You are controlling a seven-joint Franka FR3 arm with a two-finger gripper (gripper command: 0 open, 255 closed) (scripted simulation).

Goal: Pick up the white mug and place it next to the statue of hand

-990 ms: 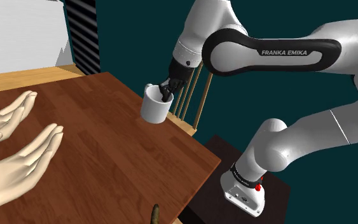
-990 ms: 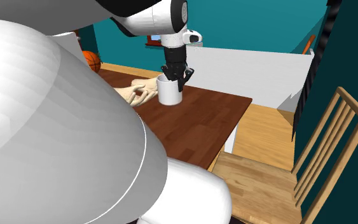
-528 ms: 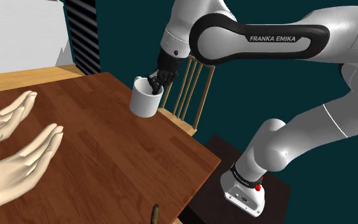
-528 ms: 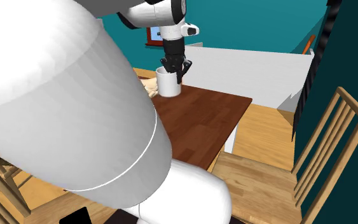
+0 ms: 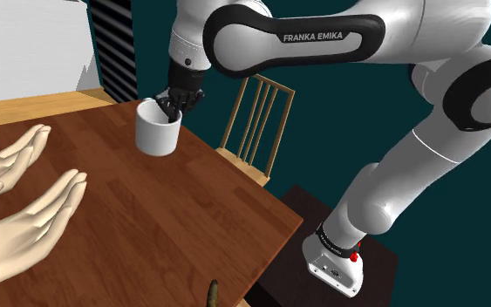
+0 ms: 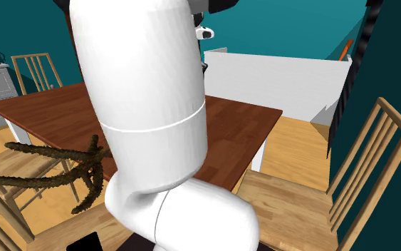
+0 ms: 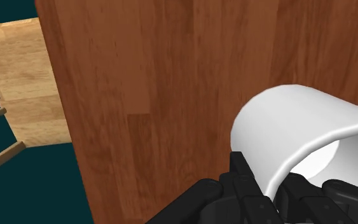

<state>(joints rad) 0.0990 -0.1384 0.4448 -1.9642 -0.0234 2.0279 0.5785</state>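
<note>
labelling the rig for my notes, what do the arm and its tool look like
White, rounded arm links with dark joints; one black band carries white FRANKA EMIKA lettering. A small red spot sits near the base. The tool is all black and multi-fingered.

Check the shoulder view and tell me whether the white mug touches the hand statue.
No, bare table separates the mug from the hand statue.

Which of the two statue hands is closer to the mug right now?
The lower hand in the shoulder view: its fingertips lie closest to the white mug clasped by the gripper; the upper hand sits farther from the camera.
</note>
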